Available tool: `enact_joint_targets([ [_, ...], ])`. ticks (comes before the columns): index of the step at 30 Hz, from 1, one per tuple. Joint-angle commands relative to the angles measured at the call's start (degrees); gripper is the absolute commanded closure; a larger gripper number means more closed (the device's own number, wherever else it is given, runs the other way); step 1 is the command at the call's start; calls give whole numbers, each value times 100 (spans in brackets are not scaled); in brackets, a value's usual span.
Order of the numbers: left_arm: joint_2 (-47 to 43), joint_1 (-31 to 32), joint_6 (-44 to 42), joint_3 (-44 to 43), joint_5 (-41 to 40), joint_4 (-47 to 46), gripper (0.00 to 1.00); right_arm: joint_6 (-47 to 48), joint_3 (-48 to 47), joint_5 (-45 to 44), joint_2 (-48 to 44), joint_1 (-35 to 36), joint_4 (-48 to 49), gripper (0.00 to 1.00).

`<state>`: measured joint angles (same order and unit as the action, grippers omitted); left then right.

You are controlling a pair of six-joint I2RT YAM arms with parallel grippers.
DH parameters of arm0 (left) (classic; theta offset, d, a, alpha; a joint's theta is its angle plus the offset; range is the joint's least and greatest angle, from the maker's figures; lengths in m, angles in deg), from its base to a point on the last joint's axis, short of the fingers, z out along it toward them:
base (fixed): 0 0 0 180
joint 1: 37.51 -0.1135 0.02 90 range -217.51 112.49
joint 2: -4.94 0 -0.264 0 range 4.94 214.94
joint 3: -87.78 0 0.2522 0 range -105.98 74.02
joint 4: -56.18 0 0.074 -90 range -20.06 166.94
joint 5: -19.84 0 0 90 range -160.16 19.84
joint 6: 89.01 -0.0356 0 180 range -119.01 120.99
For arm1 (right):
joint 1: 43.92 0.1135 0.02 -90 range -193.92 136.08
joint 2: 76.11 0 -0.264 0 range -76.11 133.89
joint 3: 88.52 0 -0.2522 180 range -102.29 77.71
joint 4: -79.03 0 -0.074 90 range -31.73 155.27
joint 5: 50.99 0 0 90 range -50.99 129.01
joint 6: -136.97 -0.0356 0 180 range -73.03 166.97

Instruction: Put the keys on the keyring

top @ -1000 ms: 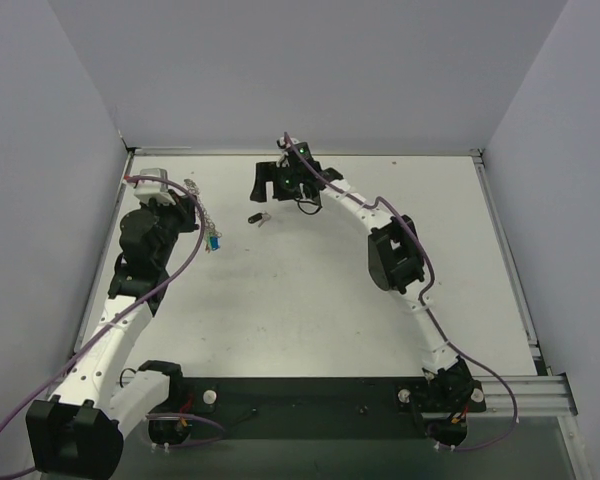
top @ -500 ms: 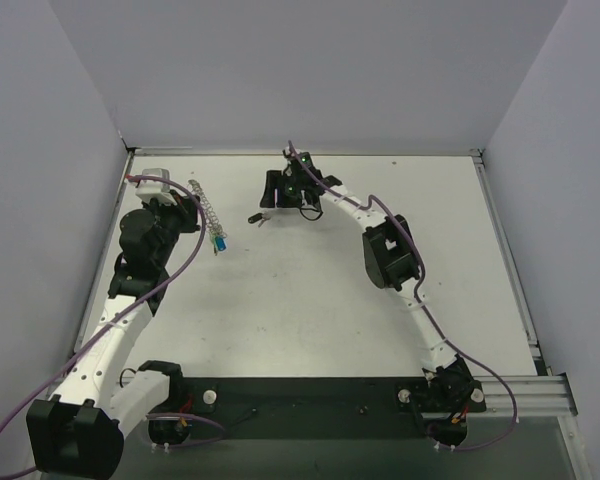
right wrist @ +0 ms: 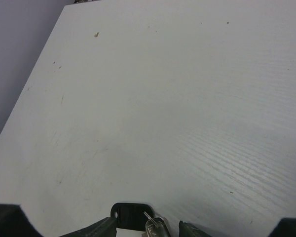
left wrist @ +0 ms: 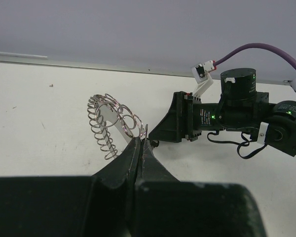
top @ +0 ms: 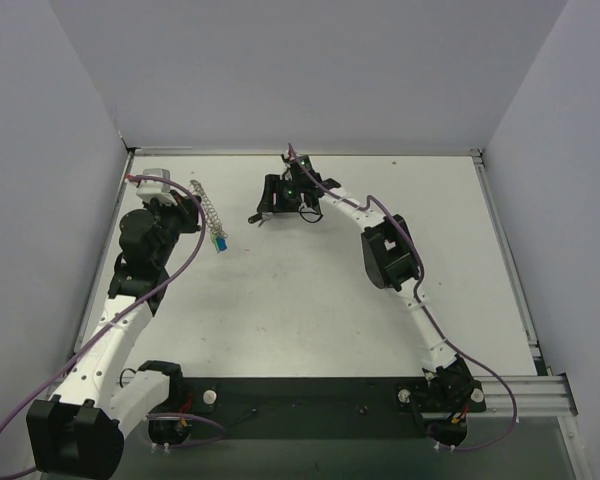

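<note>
Toward ten o'clock on the worktop (top: pixel 310 300), the left hand (left wrist: pixel 140 144) is pinched fully closed on the rim of the keyring (left wrist: pixel 108 123). It holds the ring up off the surface, with the wavy coil fanning away at eleven o'clock from the fingertips. In the overhead view the ring reads only as a thin silvery streak. At its six o'clock end sit the coloured keys (top: pixel 218 242), a small speck of blue and green. They are too small to count, and it cannot be told whether they are threaded on the ring or only touching it.

Near twelve o'clock on the worktop the right hand (top: pixel 268 205) is low to the surface and points toward nine o'clock. Its wrist camera cuts off nearly everything. Only the tips of two fingers (right wrist: pixel 96 229) show along the bottom edge, and they stand partly apart. The dark-headed key (right wrist: pixel 129 215) lies between them, its black head with a small hole toward ten o'clock and its silver blade running out of frame. Whether the fingers press on the key or merely flank it cannot be told. From the left wrist view the right hand is seen side-on, and its fingertips show just right of the left hand's own fingertips, with a dark bit of the key under them.
</note>
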<state>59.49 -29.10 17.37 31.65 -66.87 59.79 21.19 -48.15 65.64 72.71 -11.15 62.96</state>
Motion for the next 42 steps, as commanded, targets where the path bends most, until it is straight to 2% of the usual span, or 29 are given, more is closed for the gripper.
enact_joint_targets([
  [1,-181,-49,111,-166,67,-505,100,-155,-17,211,-28,71,143,49],
  [6,-242,-58,128,-158,75,-470,100,-182,-87,255,-1,80,143,56],
  [20,-383,-67,155,-166,102,-374,100,-551,-202,509,174,-17,160,65],
  [35,-454,-67,225,-175,181,-330,100,-639,44,386,8,-8,-288,68],
  [39,-497,-58,225,-158,172,-321,100,-455,395,-60,-369,-8,-235,71],
  [42,-497,-58,225,-149,172,-329,100,-375,466,-228,-458,-25,-130,67],
])
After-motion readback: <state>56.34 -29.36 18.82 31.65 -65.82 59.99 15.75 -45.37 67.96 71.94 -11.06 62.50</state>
